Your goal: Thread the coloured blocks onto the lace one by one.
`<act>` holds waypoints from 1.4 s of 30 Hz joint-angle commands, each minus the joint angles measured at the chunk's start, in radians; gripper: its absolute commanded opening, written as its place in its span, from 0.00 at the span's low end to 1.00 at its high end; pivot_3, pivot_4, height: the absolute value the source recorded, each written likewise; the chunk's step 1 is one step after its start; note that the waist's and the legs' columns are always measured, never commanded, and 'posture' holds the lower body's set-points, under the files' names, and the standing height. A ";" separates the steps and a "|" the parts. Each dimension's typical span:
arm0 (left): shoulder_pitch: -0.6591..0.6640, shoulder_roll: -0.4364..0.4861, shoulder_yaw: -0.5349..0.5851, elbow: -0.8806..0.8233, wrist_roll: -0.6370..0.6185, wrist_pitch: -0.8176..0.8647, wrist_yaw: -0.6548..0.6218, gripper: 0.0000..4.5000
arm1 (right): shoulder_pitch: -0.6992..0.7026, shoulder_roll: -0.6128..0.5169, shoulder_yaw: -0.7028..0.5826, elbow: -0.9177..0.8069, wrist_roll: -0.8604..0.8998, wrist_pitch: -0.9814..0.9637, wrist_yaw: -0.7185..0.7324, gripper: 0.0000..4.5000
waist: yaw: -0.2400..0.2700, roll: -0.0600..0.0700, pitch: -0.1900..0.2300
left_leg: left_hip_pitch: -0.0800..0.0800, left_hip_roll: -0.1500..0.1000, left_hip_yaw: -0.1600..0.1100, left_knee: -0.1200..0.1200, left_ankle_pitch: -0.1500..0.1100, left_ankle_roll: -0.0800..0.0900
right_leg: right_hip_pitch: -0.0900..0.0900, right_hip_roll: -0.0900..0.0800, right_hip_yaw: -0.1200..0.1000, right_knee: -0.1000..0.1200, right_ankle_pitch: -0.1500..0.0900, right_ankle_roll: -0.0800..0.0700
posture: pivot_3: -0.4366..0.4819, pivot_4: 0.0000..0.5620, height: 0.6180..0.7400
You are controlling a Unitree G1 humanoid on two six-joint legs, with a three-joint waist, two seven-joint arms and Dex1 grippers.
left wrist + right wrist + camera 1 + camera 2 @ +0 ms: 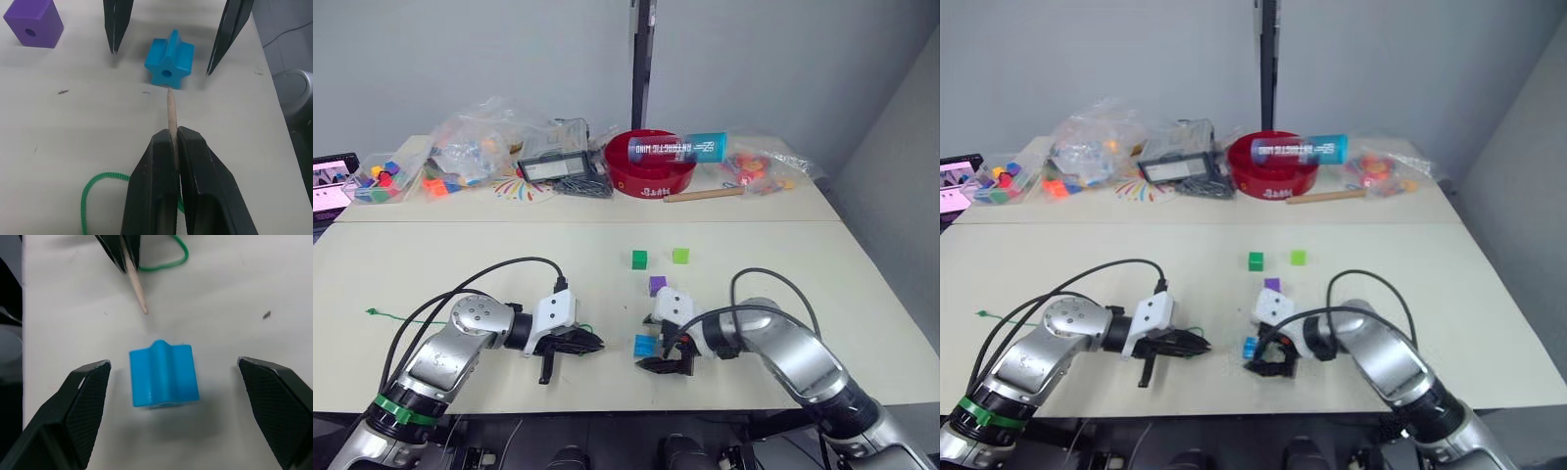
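My left gripper (171, 134) is shut on the lace's pale stiff tip (170, 105), which points at the hole of the blue block (168, 66) but is still a little short of it. The green lace (411, 318) trails left across the table behind it. The blue block (164, 377) lies on the table between the fingers of my right gripper (172, 367), which is open and does not touch it. A purple block (657, 285) lies just behind the right gripper. Farther back lie a dark green block (639, 258) and a light green block (680, 256).
At the table's back stand a red bowl (651, 166) with a blue tube across it, clear bags of toy pieces (470, 147), a wooden stick (705, 195) and a phone (331, 186) at the far left. Black cables loop over both arms.
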 commanded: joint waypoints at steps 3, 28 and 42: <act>-0.009 0.010 0.017 -0.031 -0.015 0.005 -0.002 0.00 | 0.045 0.028 -0.031 0.072 0.030 -0.146 0.006 1.00 | -0.003 0.000 0.000 | 0.000 0.000 0.000 0.000 0.000 0.000 | 0.000 0.000 0.000 0.000 0.000 0.000 | 0.48 0.27 0.92; -0.088 0.003 -0.095 -0.110 0.067 0.162 0.076 0.00 | 0.081 0.088 0.005 0.138 0.012 -0.252 -0.013 0.30 | -0.002 0.000 0.000 | 0.000 0.000 0.000 0.000 0.000 0.000 | 0.000 0.000 0.000 0.000 0.000 0.000 | 0.48 0.27 0.92; -0.122 -0.027 -0.122 -0.090 0.097 0.159 0.094 0.00 | 0.080 0.072 0.033 0.103 0.002 -0.244 -0.013 0.30 | -0.002 0.000 0.000 | 0.000 0.000 0.000 0.000 0.000 0.000 | 0.000 0.000 0.000 0.001 0.000 0.000 | 0.48 0.27 0.92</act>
